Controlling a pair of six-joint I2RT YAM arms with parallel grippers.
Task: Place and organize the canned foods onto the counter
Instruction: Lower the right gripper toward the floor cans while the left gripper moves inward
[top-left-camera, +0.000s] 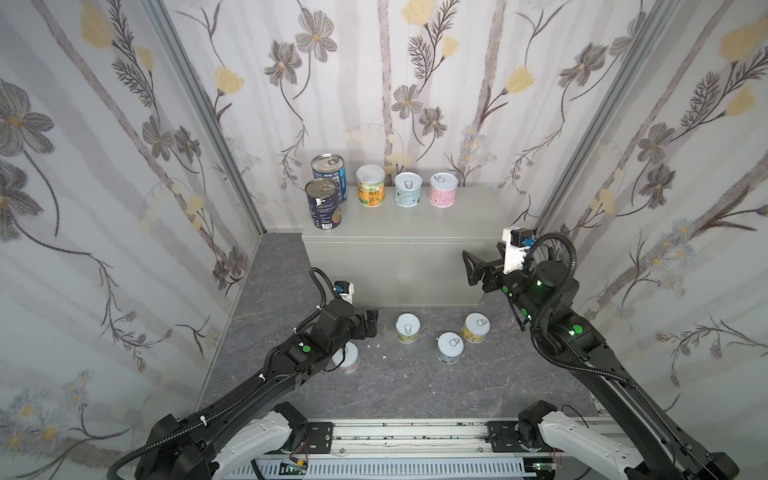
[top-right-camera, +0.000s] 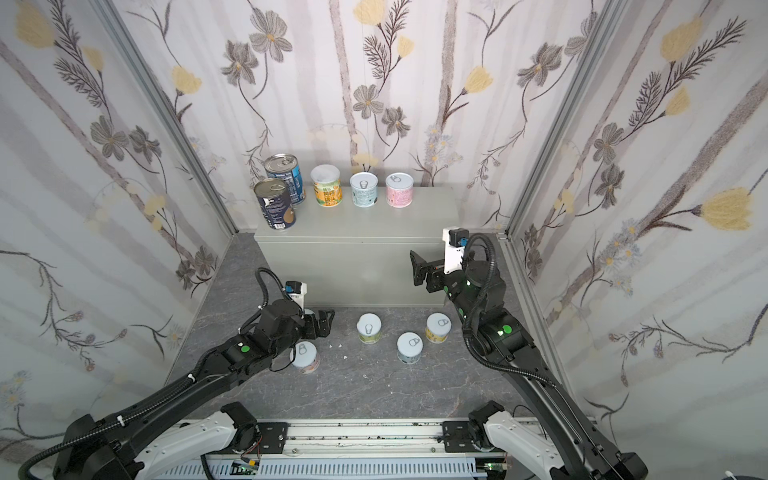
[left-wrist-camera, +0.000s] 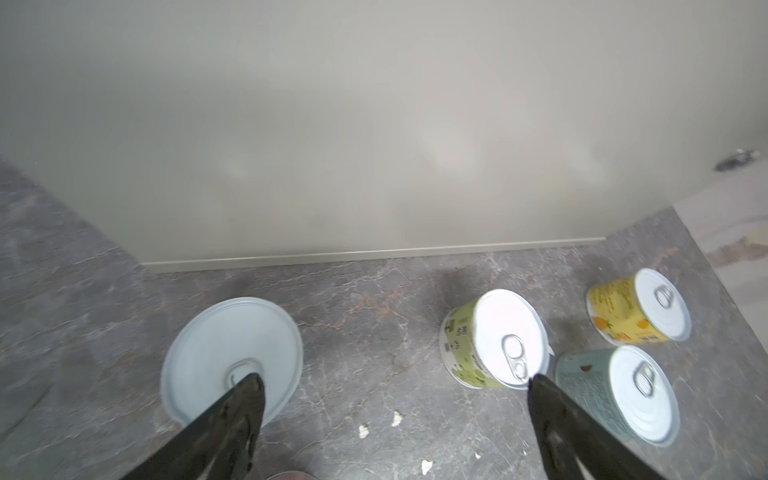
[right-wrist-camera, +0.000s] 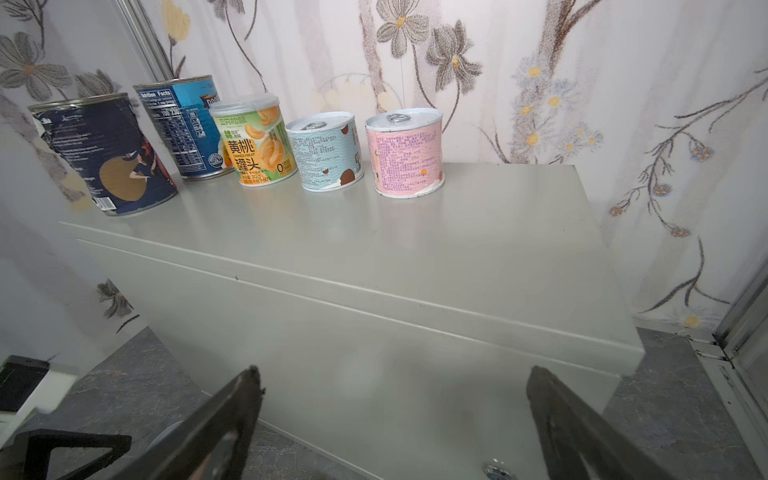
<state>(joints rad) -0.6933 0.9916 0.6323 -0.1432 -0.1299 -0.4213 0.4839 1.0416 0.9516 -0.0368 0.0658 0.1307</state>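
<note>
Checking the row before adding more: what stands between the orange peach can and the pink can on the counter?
One upright light-blue can, clear of both; shows in both top views.

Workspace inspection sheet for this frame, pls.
Surface: counter, flat top; dark marbled floor.
Job's things: upright on the counter: dark-blue cans, peach can, light-blue can, pink can. On the floor, at least: green can, teal can, yellow can, part-hidden can under the left arm.
Clutter: white scraps on the floor.
Hands: left hand open, empty, low over the floor; right hand open, empty, raised before the counter's front.
Cables: black conduit loops on both arms.
Surroundings: floral wallpaper on three sides; rail in front.
</note>
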